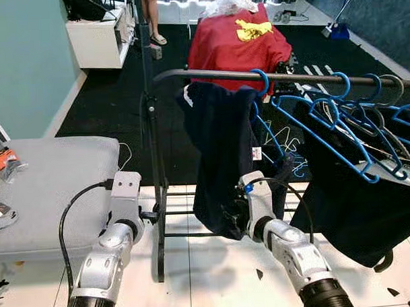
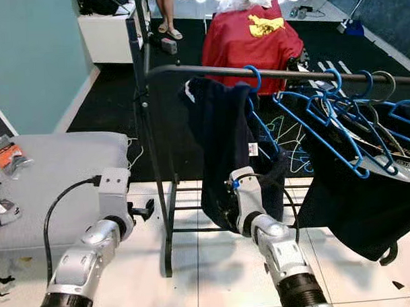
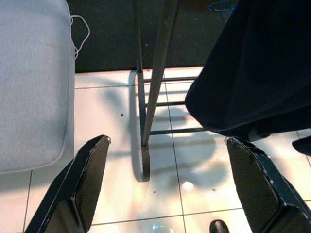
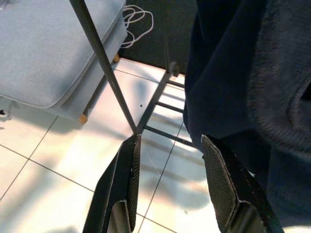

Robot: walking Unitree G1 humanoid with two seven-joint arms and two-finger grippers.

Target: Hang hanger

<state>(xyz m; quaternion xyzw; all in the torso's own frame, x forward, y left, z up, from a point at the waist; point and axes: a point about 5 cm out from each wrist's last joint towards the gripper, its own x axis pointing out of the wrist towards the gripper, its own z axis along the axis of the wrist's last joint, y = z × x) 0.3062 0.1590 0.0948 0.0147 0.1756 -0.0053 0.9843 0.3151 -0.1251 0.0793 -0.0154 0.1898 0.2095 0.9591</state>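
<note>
We see the blue hanger [image 1: 262,84] with its dark garment [image 1: 222,153] hooked on the rail [image 1: 209,74], far above both grippers. The right gripper [image 4: 170,187] is at the garment's lower hem, fingers parted, empty; the left gripper [image 3: 165,189] spreads wide over the floor [image 3: 116,145].

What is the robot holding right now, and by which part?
Nothing. The left gripper is open over the floor tiles, and the right gripper is open beside the dark garment on the rail, not gripping it.
</note>
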